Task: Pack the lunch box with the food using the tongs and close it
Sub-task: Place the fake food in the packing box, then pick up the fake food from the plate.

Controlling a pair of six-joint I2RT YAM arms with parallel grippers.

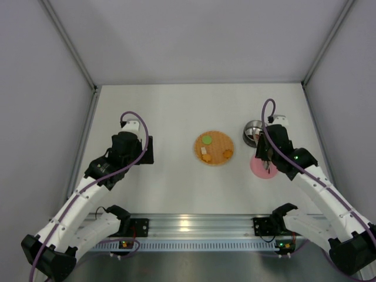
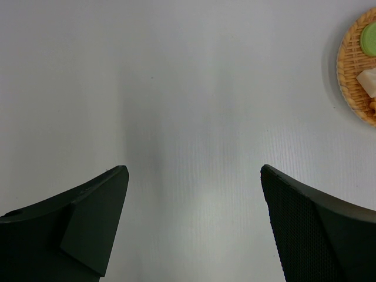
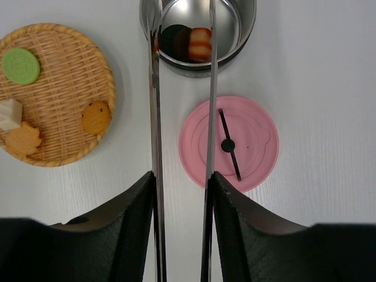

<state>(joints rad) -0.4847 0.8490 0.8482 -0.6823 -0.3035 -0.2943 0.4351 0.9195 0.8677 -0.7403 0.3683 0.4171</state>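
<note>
The lunch box [image 3: 235, 35] stood open near the desk's right edge, with two food pieces [image 3: 198, 42] inside. Its pink lid [image 3: 252, 147] lay flat just beside it, toward the near edge. The tongs [image 3: 155, 117] reached over the bowl with their arms apart, gripped between the right fingers [image 3: 132, 223]. Four pieces lay on the woven plate [image 3: 64, 88] toward the desk's centre. The left fingers [image 2: 94, 223] stood open and empty. Packing was judged to be midway. The next move called for carrying the tongs to the plate and pinching another piece.

A round orange woven plate [image 1: 218, 144] sits on the white counter [image 1: 170, 111], slightly right of centre; a silver rail [image 1: 194, 225] lines its near edge.
</note>
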